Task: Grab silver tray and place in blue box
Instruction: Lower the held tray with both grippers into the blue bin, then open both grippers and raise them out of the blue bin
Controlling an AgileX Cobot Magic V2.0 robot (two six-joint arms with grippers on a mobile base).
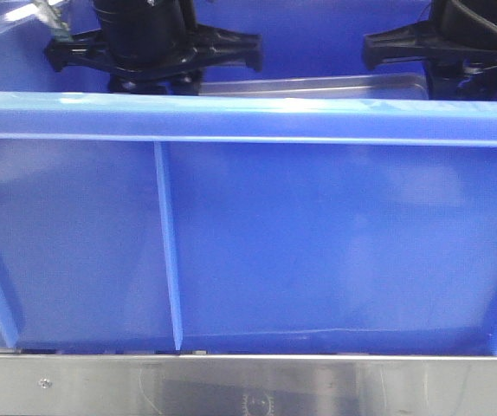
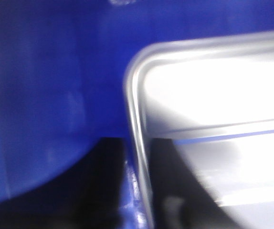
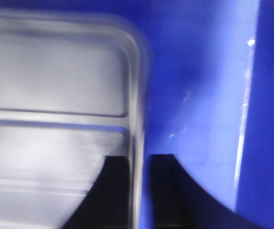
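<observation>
The blue box fills the front view, its ribbed near wall close to the camera. Inside it, just above the near rim, a strip of the silver tray shows between my two arms. My left gripper and right gripper reach down into the box, fingertips hidden by the rim. In the left wrist view the left gripper straddles the tray rim, with blue showing between the outer finger and the rim. The right gripper straddles the opposite rim of the tray, with a thin blue gap.
A steel ledge runs along the bottom in front of the box. The box's walls stand close outside each gripper. A clear plastic edge shows at the top left.
</observation>
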